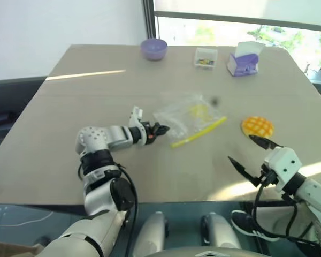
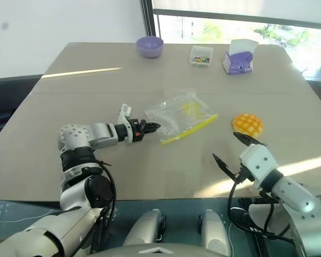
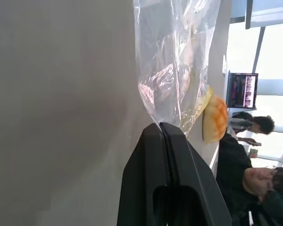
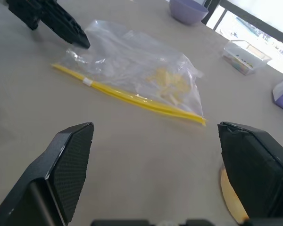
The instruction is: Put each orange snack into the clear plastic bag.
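The clear plastic bag [image 1: 188, 114] lies flat mid-table, its yellow zip strip [image 1: 199, 131] facing the near edge. My left gripper [image 1: 163, 128] reaches in low from the left and is shut on the bag's left corner; the left wrist view shows the film [image 3: 174, 70] pinched at the closed fingertips. The orange snack [image 1: 257, 126], a domed bun with a grid pattern, sits on the table just right of the bag. My right gripper [image 1: 245, 151] hovers open just in front of the bun, nothing between its fingers [image 4: 70, 160]. The bun's edge [image 4: 231, 200] peeks beside the right finger.
Along the far edge stand a purple bowl [image 1: 153, 48], a small clear box of colourful bits [image 1: 205, 58] and a purple-and-white tissue box [image 1: 245, 60]. Bare tabletop [image 1: 69, 123] stretches left of the bag. A seated person [image 3: 254, 127] shows beyond the table.
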